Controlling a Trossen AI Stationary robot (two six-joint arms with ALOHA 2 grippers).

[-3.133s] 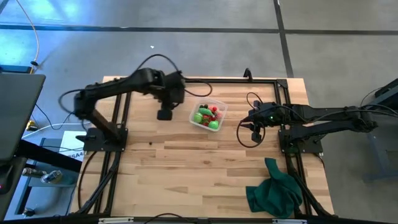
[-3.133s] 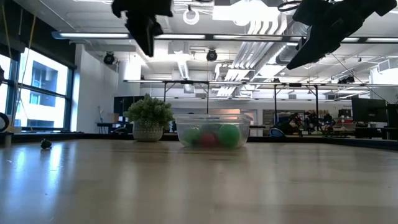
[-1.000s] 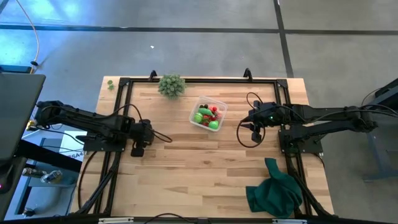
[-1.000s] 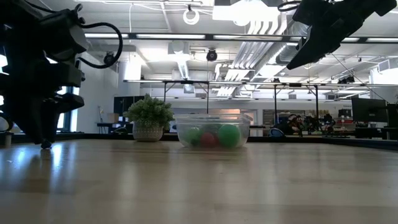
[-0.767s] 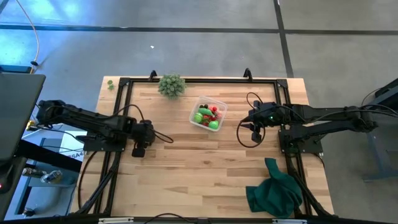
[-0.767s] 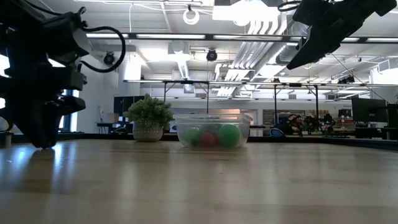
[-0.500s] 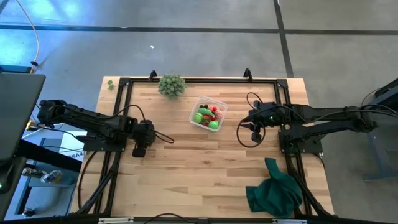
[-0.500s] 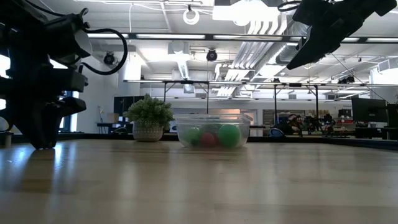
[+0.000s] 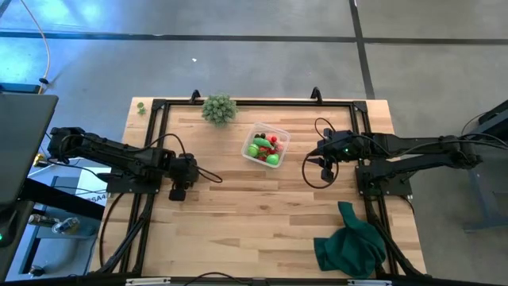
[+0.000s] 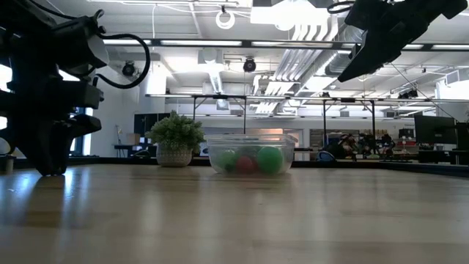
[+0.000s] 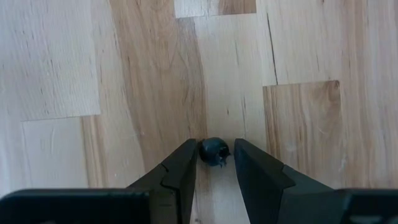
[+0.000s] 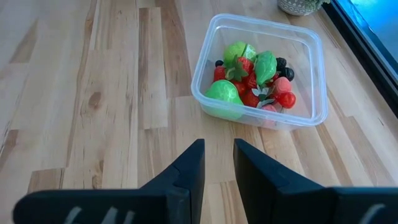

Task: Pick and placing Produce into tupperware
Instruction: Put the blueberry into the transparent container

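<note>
A small dark berry (image 11: 214, 152) lies on the wooden table at its left side. My left gripper (image 9: 178, 193) is down at the table top, part open around the berry; it also shows in the low view (image 10: 47, 165). The clear tupperware (image 9: 266, 144) stands at the far middle of the table and holds several green pieces, red berries and dark berries (image 12: 252, 78). My right gripper (image 9: 325, 165) hangs above the table to the right of the tupperware, empty, with a narrow gap between its fingers (image 12: 219, 149). My left gripper has the dark berry loose between its two fingertips. The fingers come from above and point down. The berry rests on the table.
A green potted plant stands at the far edge, left of the tupperware. A dark green cloth (image 9: 349, 246) lies at the near right corner. A black frame (image 9: 238, 102) runs along the table's far, left and right sides. Bare wood lies in the middle and near part.
My left gripper has gone down to the table over the dark berry and shifted toward the table's near left corner, then kept still. The berry has stayed where it was.
</note>
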